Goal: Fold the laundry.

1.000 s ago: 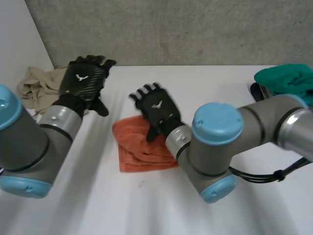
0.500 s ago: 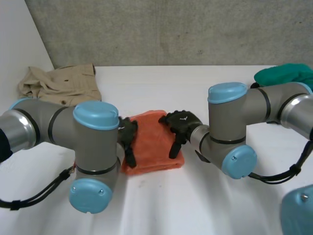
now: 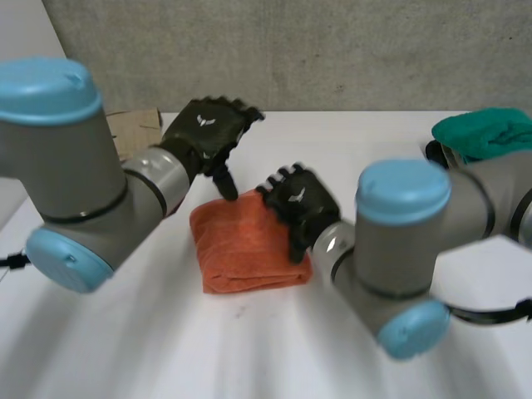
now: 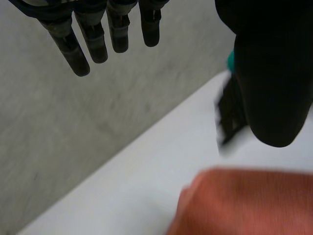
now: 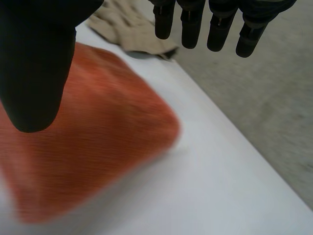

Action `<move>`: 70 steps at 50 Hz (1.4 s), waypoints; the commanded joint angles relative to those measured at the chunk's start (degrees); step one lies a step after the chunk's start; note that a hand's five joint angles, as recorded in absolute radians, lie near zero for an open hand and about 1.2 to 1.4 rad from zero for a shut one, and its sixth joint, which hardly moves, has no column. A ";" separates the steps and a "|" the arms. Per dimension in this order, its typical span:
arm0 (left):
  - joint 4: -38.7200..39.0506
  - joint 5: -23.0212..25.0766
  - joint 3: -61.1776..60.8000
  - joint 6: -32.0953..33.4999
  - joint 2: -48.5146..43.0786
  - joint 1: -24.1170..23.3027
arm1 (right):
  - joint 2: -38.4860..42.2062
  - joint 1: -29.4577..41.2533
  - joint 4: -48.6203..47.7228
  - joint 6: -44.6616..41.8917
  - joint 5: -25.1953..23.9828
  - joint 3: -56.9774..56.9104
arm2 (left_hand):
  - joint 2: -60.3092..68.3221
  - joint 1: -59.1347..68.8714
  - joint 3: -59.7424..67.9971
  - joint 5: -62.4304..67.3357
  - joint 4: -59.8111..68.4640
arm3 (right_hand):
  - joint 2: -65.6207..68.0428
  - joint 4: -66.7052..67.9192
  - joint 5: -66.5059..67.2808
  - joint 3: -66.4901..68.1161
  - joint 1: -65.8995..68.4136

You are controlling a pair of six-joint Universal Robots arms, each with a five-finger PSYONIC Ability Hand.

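A folded orange cloth [image 3: 246, 248] lies in the middle of the white table [image 3: 150, 349]. My left hand [image 3: 208, 131] hovers open above the table just beyond the cloth's far left corner, with straight fingers [image 4: 98, 41] and nothing held. My right hand [image 3: 298, 199] is open over the cloth's right edge; its fingers [image 5: 220, 29] are straight and its thumb hangs above the orange cloth [image 5: 83, 147]. In the left wrist view the orange cloth [image 4: 244, 203] lies below the thumb.
A crumpled beige garment [image 3: 133, 129] lies at the table's far left, partly behind my left arm; the beige garment [image 5: 129, 27] appears beyond the orange cloth in the right wrist view. A green cloth [image 3: 486, 131] sits at the far right. A grey wall runs behind the table.
Both arms are sweeping: the left hand moved from the cloth's left edge to beyond its far left corner. The right hand stays over the cloth's right side.
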 commanded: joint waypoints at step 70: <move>-1.53 12.86 7.43 -8.98 1.01 0.59 | 16.82 -50.54 -40.73 5.96 -24.46 -19.53 | 0.01 0.99 0.05 -0.76 0.45 | 67.64 67.96 67.58 68.02 67.10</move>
